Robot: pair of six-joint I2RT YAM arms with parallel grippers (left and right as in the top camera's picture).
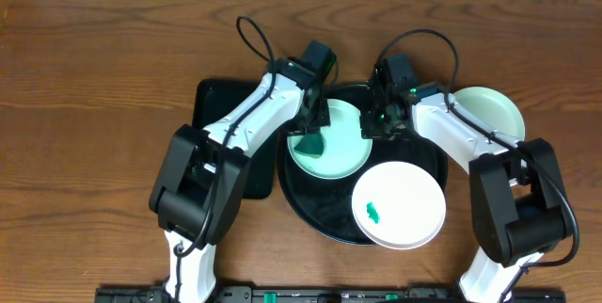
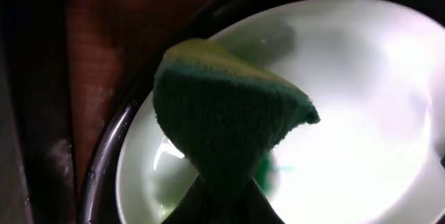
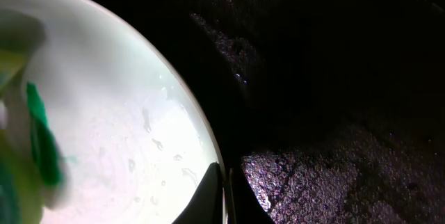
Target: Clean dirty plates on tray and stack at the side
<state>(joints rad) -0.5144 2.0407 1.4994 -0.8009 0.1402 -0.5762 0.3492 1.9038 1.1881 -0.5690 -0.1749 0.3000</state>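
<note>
A mint plate (image 1: 340,145) is lying in the back half of the tray (image 1: 310,207). The left gripper (image 1: 308,132) is hanging over the plate's left side, clenched on a sponge (image 2: 222,120) that is covering a green smear (image 2: 268,173) near its middle; touching or not, I cannot tell. The right gripper (image 1: 381,126) is pinching the same plate's right rim. The left arm is looking better placed to wipe. I am counting three plates: this one, a white plate (image 1: 404,199) overlapping the tray's front-right rim, and a second mint plate (image 1: 489,110) on the worktop (image 1: 113,49) right of the tray.
</note>
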